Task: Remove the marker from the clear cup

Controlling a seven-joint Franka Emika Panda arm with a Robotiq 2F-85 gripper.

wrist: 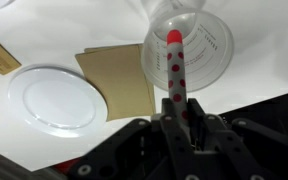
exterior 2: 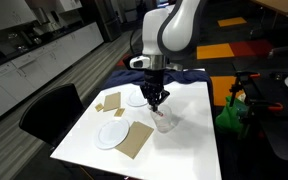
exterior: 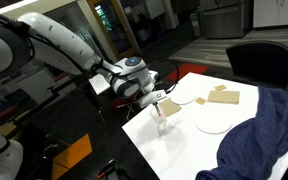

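The claw [wrist: 181, 106] pinches the marker [wrist: 174, 60] at the rim of the clear cup [wrist: 209, 45], close to the surface [exterior 2: 184, 150] edge, open white beside it.

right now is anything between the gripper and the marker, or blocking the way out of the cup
Nothing visible. In the wrist view the gripper looks closed on the marker, whose far end is at the clear cup. The white plate and cardboard sheet lie off to the side.
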